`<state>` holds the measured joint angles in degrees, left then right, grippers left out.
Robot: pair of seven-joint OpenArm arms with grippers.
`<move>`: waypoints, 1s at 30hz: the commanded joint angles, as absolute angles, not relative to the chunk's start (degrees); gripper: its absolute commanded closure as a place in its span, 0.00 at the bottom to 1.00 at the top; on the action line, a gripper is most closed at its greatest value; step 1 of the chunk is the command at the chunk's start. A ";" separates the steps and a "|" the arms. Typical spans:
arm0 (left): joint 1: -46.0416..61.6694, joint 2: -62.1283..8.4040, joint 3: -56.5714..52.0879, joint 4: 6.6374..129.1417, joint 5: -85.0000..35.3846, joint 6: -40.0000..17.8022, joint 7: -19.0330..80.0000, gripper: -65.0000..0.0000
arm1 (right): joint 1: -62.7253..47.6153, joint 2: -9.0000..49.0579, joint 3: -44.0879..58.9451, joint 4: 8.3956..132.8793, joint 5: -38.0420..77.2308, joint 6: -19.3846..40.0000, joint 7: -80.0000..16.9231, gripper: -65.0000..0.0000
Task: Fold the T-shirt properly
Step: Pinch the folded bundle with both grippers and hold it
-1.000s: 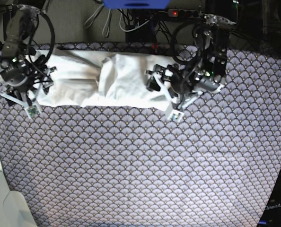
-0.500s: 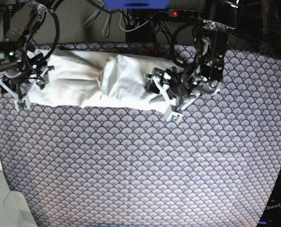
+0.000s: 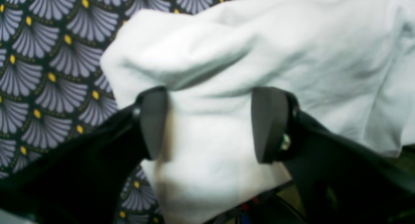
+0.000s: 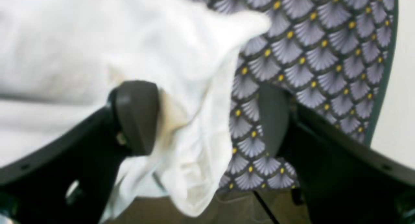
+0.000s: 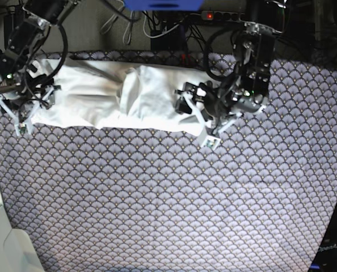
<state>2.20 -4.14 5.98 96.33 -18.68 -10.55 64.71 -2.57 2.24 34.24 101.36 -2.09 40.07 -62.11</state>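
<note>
1. Nearest my cameras: the left gripper has its fingers partly apart, straddling a bunched end of the T-shirt. Cloth fills the gap, but I cannot tell whether it is pinched or merely bracketed.
2. The right gripper stands wide open. One finger is above a loose flap of the shirt; the other is over bare patterned table. It holds nothing.
3. Risk: if I close the left fingers on this thick wad, I judge several layers would lift together and spoil the fold. The right side's flap lies loose near the table's edge and could slip off.
4. Further out, the base view alone shows the whole shirt: a long, rumpled band across the far side of the table, with a gripper at each end. The wrist views alone show finger spacing and the cloth up close.
</note>
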 commanded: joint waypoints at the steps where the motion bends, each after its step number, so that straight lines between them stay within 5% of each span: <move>1: 1.63 -4.18 5.85 97.45 -19.12 -10.68 64.13 0.38 | -1.63 2.95 34.77 101.23 -1.89 40.00 -61.49 0.22; 8: 1.45 -4.18 5.85 97.45 -18.77 -10.68 64.13 0.38 | 0.31 5.49 36.53 93.23 -1.89 40.00 -61.32 0.22; 30: 1.36 -4.18 5.85 97.36 -18.95 -10.68 64.13 0.38 | 0.13 7.43 36.26 95.96 1.27 40.00 -61.49 0.22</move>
